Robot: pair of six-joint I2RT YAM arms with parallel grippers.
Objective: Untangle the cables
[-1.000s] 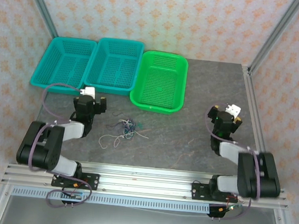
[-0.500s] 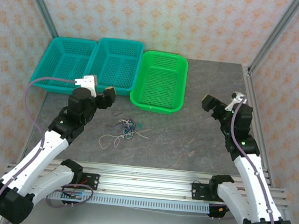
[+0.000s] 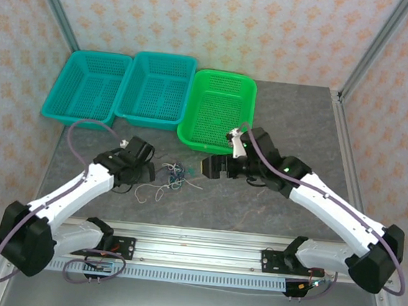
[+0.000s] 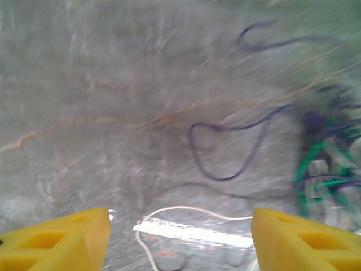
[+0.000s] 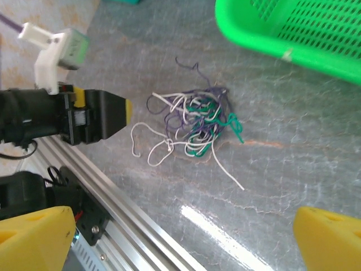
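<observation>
The cables (image 3: 171,175) are found on the tabletop (image 3: 286,125), left of its middle and closer to the near edge than to the far one, in front of the near left corner of the green basket (image 3: 212,146). In the right wrist view they (image 5: 194,121) are seen as one loose tangle of cream-white, dark purple and green-teal strands. Cream loops are thrown out towards the near edge, a white tail runs off to the right, and a thin purple squiggle lies just beyond the tangle on the far side.

No strand is held yet, so the step in hand is judged to be the approach before the first grasp. The left gripper (image 3: 145,167) is set low just left of the bundle. In the left wrist view, its jaws are parted, with only a cream strand lying on the tabletop between them. The right gripper (image 3: 213,167) is brought in from the right, just beside the tangle, its jaws spread wide and empty.

Next, a loose end is probably to be pinched by one gripper while the tangle is restrained by the other, then drawn outward gently, since a hard pull could tighten the tangle.
</observation>
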